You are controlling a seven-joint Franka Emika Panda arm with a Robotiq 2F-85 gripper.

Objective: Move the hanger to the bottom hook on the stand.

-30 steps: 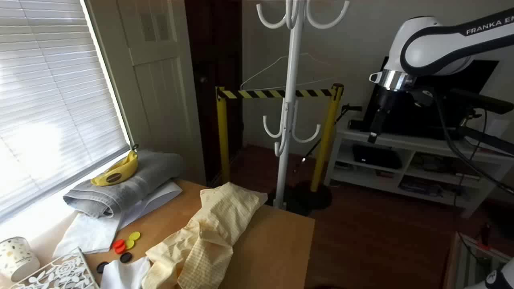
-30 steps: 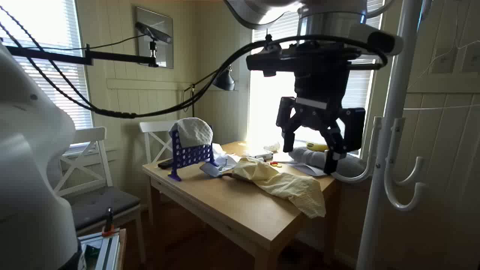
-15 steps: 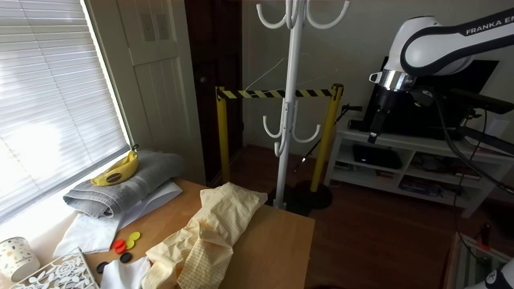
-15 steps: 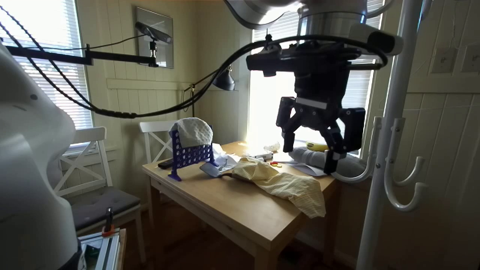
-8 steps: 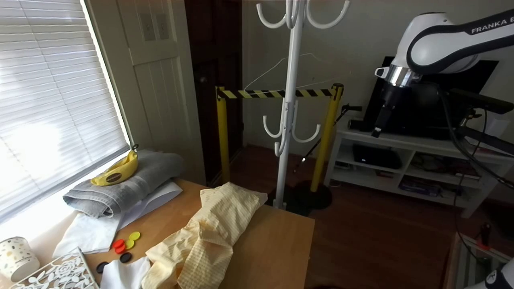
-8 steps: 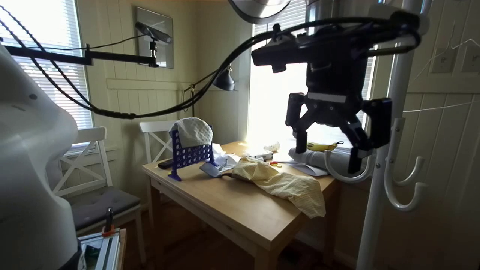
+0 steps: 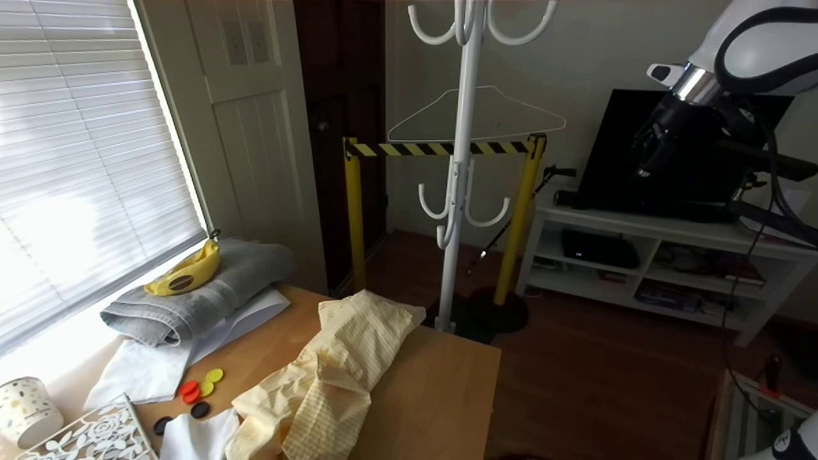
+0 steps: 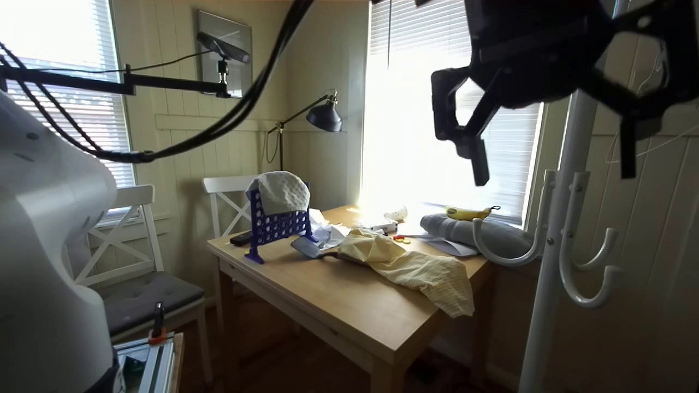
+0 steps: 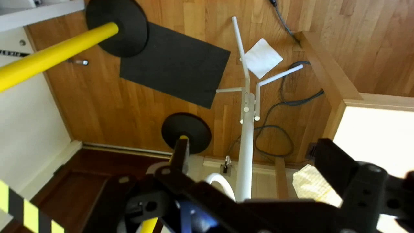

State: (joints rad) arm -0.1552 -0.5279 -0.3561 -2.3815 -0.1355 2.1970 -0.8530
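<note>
The thin white wire hanger hangs behind the white stand, between its upper and lower hook tiers. What its top rests on is hidden. In an exterior view part of its wire shows beside the pole. The lower hooks show in both exterior views and in the wrist view; no hanger shows on them. My gripper is open and empty, above the lower hooks. In the wrist view the pole shows between its open fingers; the hanger is not seen there.
A yellow-and-black striped barrier stands behind the stand. A wooden table with a yellow cloth is beside it. A white TV bench is at the back. A cable lies on the floor.
My arm and open gripper have moved up and away from the hanger, rightward in both exterior views. The hanger has turned and now shows its full width. The gripper was open before too.
</note>
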